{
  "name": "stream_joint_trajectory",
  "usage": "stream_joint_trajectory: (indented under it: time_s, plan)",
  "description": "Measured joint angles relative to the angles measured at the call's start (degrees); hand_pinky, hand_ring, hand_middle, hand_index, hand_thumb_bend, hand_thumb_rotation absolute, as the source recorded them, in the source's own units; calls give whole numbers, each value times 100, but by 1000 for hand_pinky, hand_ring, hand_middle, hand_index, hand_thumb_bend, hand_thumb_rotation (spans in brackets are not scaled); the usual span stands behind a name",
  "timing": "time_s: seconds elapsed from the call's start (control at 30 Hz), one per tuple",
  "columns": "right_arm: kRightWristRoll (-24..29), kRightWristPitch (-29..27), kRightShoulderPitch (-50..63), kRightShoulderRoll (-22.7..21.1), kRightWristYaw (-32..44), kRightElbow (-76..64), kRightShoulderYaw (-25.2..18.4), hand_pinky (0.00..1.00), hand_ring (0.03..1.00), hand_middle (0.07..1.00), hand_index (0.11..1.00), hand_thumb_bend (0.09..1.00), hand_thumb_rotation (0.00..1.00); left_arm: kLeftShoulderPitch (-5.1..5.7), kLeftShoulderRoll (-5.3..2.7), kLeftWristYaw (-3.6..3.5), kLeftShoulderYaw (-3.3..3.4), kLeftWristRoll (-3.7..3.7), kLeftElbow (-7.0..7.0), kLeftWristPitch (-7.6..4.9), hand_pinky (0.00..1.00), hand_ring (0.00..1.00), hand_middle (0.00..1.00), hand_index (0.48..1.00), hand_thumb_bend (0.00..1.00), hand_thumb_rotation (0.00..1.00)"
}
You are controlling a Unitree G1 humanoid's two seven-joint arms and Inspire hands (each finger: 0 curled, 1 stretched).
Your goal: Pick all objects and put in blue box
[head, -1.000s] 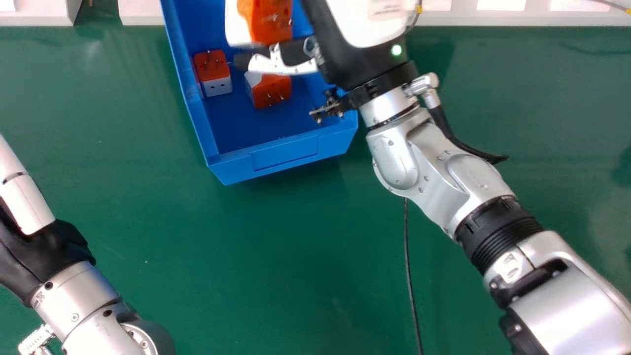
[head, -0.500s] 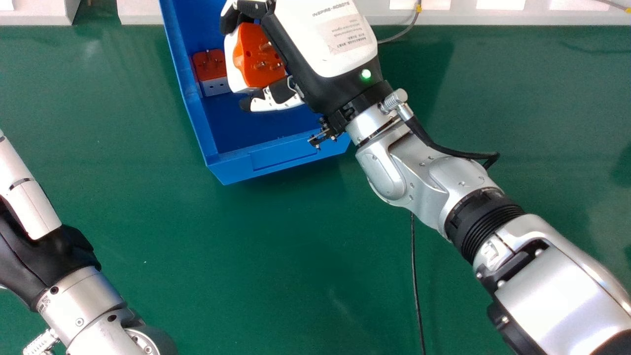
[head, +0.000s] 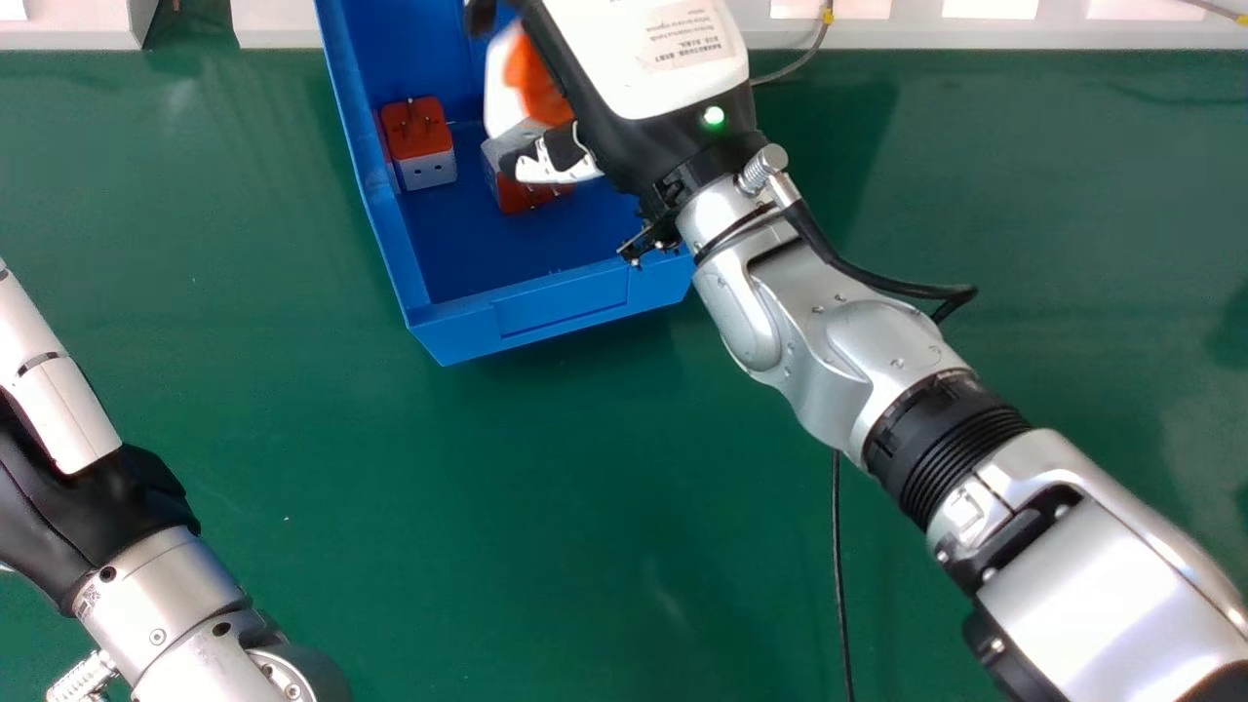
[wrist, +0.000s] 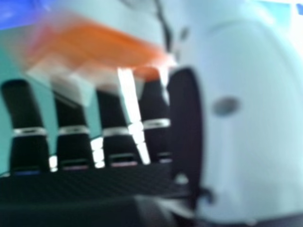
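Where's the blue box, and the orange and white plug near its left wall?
Blue box (head: 556, 314): head view, near outer wall.
Orange and white plug (head: 419, 144): head view, orange part.

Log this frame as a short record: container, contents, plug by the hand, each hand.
Container: blue box on green table
Contents: orange-and-white plug near left wall; another, partly hidden beneath the thumb
Plug by the hand: orange-and-white, blurred; contact unclear
Right hand: over the box, fingers extended
Left hand: above table, at head view's left edge
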Motion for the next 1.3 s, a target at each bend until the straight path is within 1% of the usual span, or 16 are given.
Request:
stream_joint_trajectory:
  time_s: [0.43,0.53,0.6,0.67,0.7,0.73,0.77,0.8,0.87,0.9,0.97,1.03,1.07,1.13,1.23,1.3]
  plan:
    - [2,67,77,-5,89,-189,12,1000,1000,1000,1000,1000,221,6,0,12,-7,2,-10,8,984,1000,1000,988,502,881]
    - [72,84,261,-44,129,-494,-34,1000,1000,1000,1000,1000,255,33,0,16,-45,2,-33,8,979,1000,1000,987,498,874]
    - [363,-44,505,-68,218,-914,-201,1000,1000,1000,1000,1000,281,46,2,19,-90,1,-63,7,978,1000,1000,987,495,873]
    - [931,-277,1052,-122,484,-1780,-523,1000,1000,1000,1000,975,381,87,6,23,-134,1,-89,3,978,1000,1000,989,496,865]
    - [1057,-356,1226,-138,543,-1981,-591,1000,1000,1000,1000,975,381,113,6,29,-139,0,-91,3,978,1000,1000,989,496,865]
    - [1320,-430,1573,-184,665,-2383,-758,1000,1000,1000,1000,975,381,138,7,26,-201,-1,-117,-14,978,1000,1000,989,496,865]
    - [1463,-494,1751,-185,714,-2559,-832,1000,1000,1000,1000,975,381,150,15,27,-205,-3,-116,-6,978,1000,1000,989,496,865]
    - [1854,-632,2159,-180,859,-3010,-970,973,1000,1000,1000,906,544,160,21,24,-227,-2,-117,-5,975,997,998,983,507,845]
    - [2563,-781,3010,-128,1108,-3819,-1184,938,986,1000,1000,841,784,231,26,22,-253,-2,-115,-1,964,990,990,968,536,799]
    - [2845,-822,3408,-91,1189,-4128,-1266,938,986,1000,1000,841,784,273,27,22,-249,-3,-115,-1,964,990,990,968,536,799]
    - [3592,-999,4391,18,1340,-4744,-1434,910,974,1000,1000,781,915,359,31,-2,-305,-2,-115,1,956,995,996,971,561,800]
    - [4137,-1392,5425,217,1344,-5137,-1510,901,984,1000,1000,727,944,478,31,-46,-373,-3,-124,7,978,999,999,982,551,815]
    - [4349,-1675,6026,356,1300,-5279,-1520,899,985,1000,1000,720,948,556,28,-97,-414,-10,-148,11,982,999,999,984,549,819]
    - [4454,-2076,6813,604,1184,-5362,-1500,913,993,1000,1000,706,969,633,23,-182,-462,-67,-197,25,993,1000,1000,995,540,834]
    - [4323,-2353,7222,644,1137,-5365,-1458,949,998,1000,1000,708,989,648,23,-329,-503,-180,-244,107,998,1000,1000,999,544,845]
    - [4189,-2455,7217,643,1159,-5388,-1449,968,1000,1000,1000,708,997,648,23,-381,-532,-183,-247,143,1000,1000,1000,1000,554,848]
